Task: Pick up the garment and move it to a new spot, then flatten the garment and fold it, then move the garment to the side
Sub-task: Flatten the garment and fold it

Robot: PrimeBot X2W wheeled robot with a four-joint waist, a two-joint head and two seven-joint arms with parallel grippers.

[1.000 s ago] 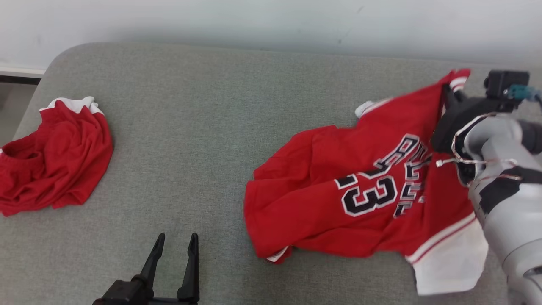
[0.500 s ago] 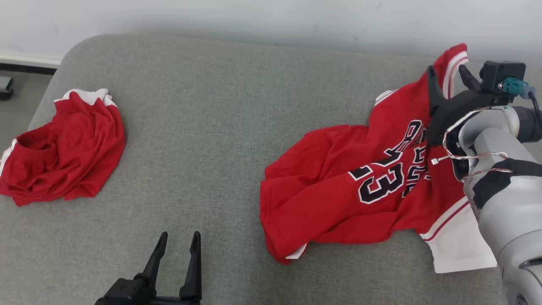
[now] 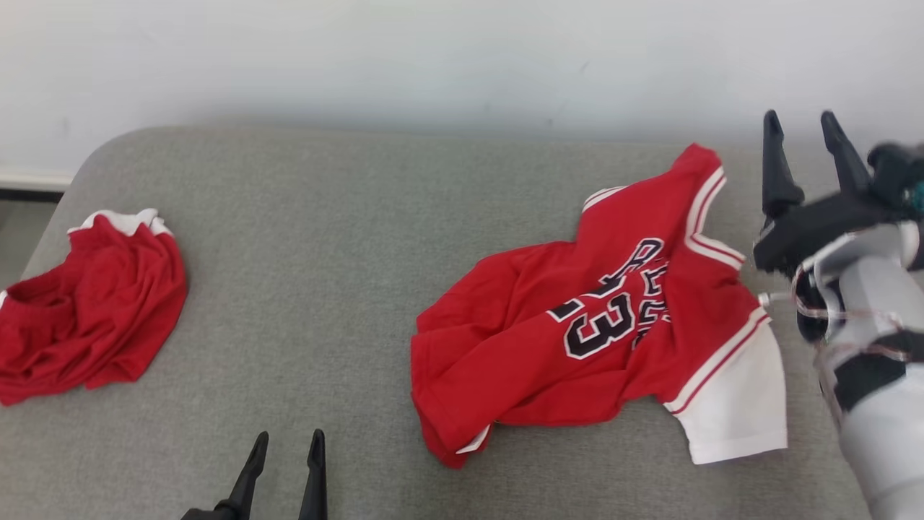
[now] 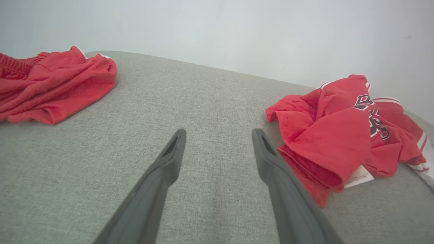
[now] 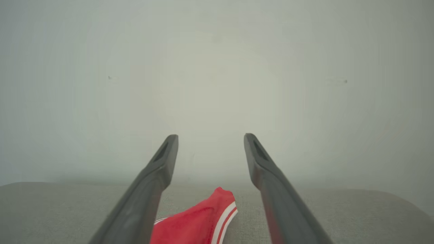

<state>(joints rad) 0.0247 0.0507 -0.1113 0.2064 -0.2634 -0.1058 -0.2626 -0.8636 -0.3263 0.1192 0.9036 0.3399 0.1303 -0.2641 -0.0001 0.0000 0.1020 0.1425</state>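
Note:
The garment (image 3: 592,332), a red jersey with the number 23 and white sleeve trim, lies crumpled on the right half of the grey cushion (image 3: 339,238). My right gripper (image 3: 800,119) stands open just right of and above its collar end, fingers apart and clear of the cloth. In the right wrist view the right gripper (image 5: 211,137) faces the wall, with a red corner of the garment (image 5: 200,220) below and between the fingers. My left gripper (image 3: 289,437) is open and low at the front, left of the garment (image 4: 339,135); the left gripper (image 4: 218,132) holds nothing.
A second red garment with a white edge (image 3: 86,318) lies bunched at the cushion's left end, also seen as the red bundle (image 4: 57,84) in the left wrist view. A pale wall (image 3: 462,58) runs behind the cushion. Bare grey cushion stretches between the two garments.
My right gripper went from shut on the garment's collar end to open and rose clear of it. The garment has dropped onto the cushion. The head camera has shifted.

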